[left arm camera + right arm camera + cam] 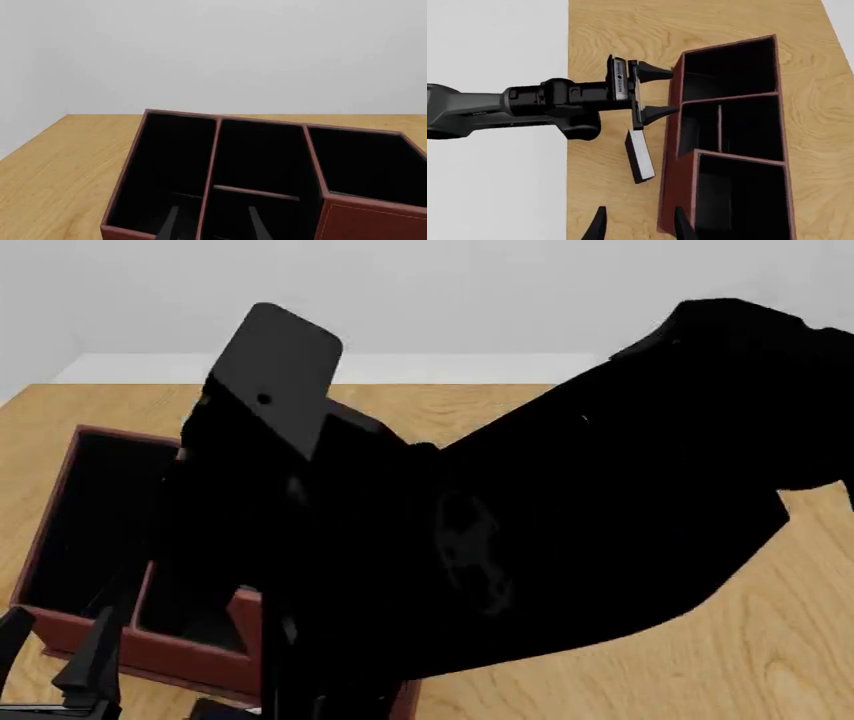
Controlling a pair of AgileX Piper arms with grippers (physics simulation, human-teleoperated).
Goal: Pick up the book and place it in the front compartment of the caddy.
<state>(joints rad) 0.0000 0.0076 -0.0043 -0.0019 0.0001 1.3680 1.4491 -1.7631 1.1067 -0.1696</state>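
The book (639, 155), a thin light-grey slab with dark edges, sits tilted just outside the caddy's (670, 135) long outer wall, and nothing holds it. My left gripper (668, 91) is open and empty, with its fingertips at that same wall, a little along from the book. In the left wrist view, the left gripper (212, 227) points over the caddy (373, 220) toward the front compartment (263, 155), which shows only black lining. My right gripper (639, 227) hangs open high above the table, on the book's other side. The front compartment (750, 125) lies on the near side of the short cross divider.
My right arm (574, 520) blacks out most of the front view, leaving only the caddy's left part (160, 650) and the left gripper's fingers (96, 660). Wooden table (607, 30) runs along the caddy's outer side to the table edge.
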